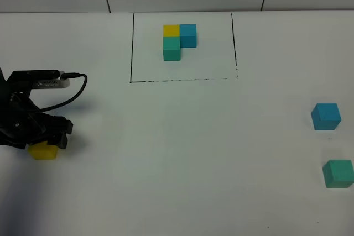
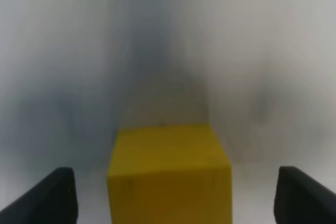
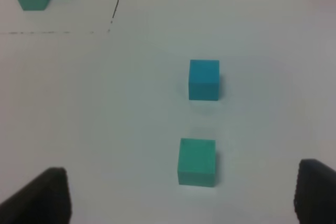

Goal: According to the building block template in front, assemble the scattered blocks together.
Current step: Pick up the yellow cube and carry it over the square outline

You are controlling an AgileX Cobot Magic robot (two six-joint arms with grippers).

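**Left fingers stand around the yellow cube; the grasp is not yet made**

The step in hand is, in my judgement, the pick-up of the first scattered block. In the exterior high view the left arm is low at the lower left of the frame, directly over the small matte yellow cube (image 1: 44, 152), which sits on the white counter (image 1: 177, 164). The left wrist view shows the left fingers (image 2: 52, 198) open, one on each side of this cube (image 2: 168, 177). A clear gap of counter is visible on both sides, so nothing is held yet.

The right fingers (image 3: 47, 198) are wide open and empty. Ahead of them lie the matte blue cube (image 3: 203, 80) and the matte teal-green cube (image 3: 197, 162), near each other but apart; in the exterior view they are at the right edge (image 1: 326, 116) (image 1: 338, 173).

The building block template (image 1: 180, 41), an L-shaped cluster of yellow, blue and teal-green cubes inside a thin black-lined rectangle (image 1: 131, 53), is at the upper middle, well apart from all three loose cubes.

The next move calls for shutting the left fingers squarely on the yellow cube's two side faces, then lifting it and carrying it toward the middle of the counter in front of the template.
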